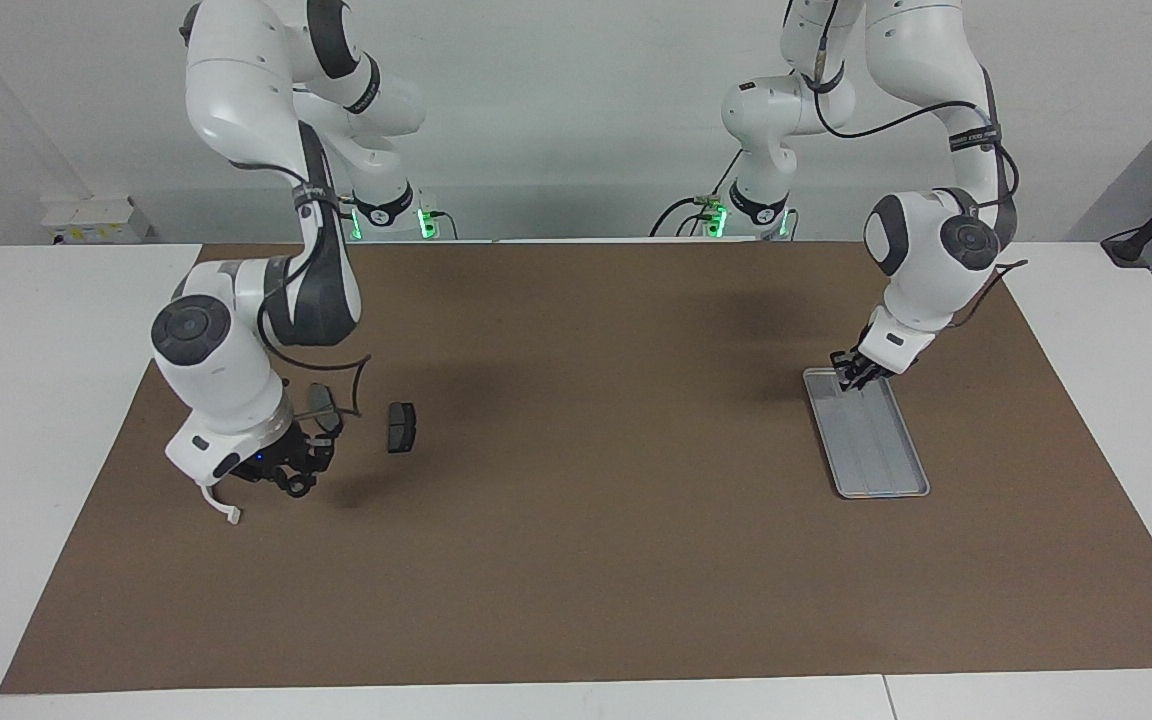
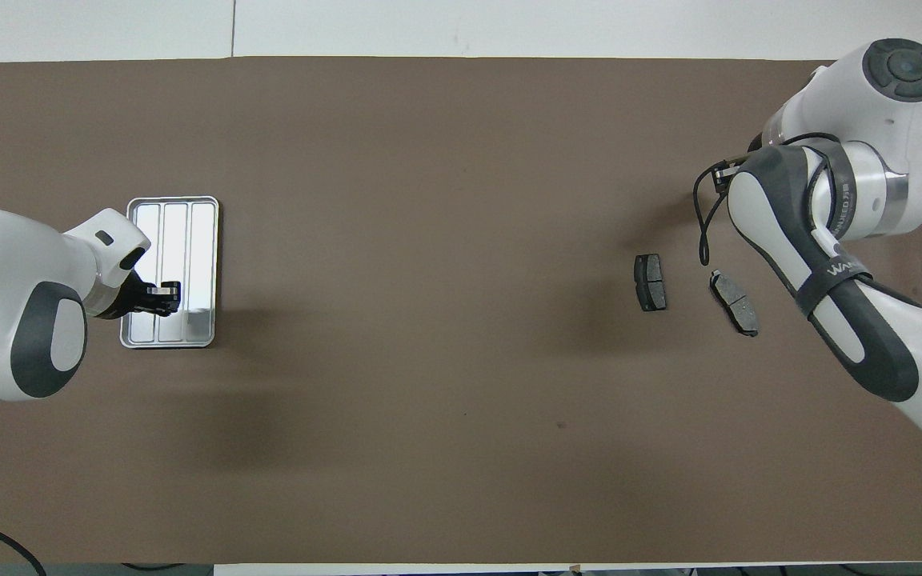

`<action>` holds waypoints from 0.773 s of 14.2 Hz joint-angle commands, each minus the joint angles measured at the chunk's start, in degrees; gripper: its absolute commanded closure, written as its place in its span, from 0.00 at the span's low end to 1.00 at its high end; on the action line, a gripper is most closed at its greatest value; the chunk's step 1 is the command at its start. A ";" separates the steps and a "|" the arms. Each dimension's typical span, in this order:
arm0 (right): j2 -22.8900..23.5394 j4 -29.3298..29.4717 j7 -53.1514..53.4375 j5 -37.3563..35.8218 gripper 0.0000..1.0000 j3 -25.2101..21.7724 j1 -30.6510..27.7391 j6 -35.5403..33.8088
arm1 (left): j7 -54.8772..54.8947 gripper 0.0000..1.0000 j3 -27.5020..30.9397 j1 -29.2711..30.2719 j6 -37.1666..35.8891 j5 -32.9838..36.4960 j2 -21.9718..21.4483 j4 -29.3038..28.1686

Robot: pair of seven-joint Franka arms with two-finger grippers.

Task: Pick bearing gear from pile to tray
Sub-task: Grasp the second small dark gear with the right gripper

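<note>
Facing view: left gripper (image 1: pixel 848 378) sits low over the tray (image 1: pixel 876 452), at the tray's end nearest the robots; fingertips a little apart, and I can't tell if anything small is pinched between them. The tray is a ribbed silver-grey rectangle on the brown mat (image 1: pixel 596 560) toward the left arm's end of the table. Right gripper (image 1: pixel 288 478) hangs well above the mat at the right arm's end, and I can't tell how its fingers stand or whether it carries anything. A thin white curved piece (image 1: pixel 218 505) shows just under the right wrist; can't tell if it is attached or held. One dark brake pad (image 1: pixel 401 427) lies on the mat beside that gripper, clear of it; a second pad (image 1: pixel 322 400) is partly hidden by the arm. Overhead view: left gripper (image 2: pixel 163 294) is over the tray (image 2: pixel 173 210) floor, near its robot-side end. Both brake pads (image 2: pixel 651 282) (image 2: pixel 735 302) lie side by side, apart, with the right arm above them; the right gripper's fingertips show to the left of its wrist. No bearing gear identifiable in either view.
</note>
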 commanded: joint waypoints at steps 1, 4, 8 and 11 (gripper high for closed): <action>-5.62 1.93 2.60 -0.07 1.00 0.30 4.76 -8.08 | 2.12 1.00 -0.40 1.72 3.98 0.12 -0.47 -3.33; -9.07 2.45 18.46 3.44 1.00 0.39 11.88 -13.20 | 2.03 1.00 -0.49 1.90 5.57 0.12 -0.65 -5.01; -9.69 2.63 44.74 8.80 1.00 0.83 20.94 -12.34 | 1.33 1.00 -0.58 1.72 6.19 0.03 -0.56 -5.62; -8.81 1.32 60.66 12.76 1.00 0.92 26.48 -7.43 | 1.33 1.00 -0.58 1.72 7.41 0.03 -0.38 -6.24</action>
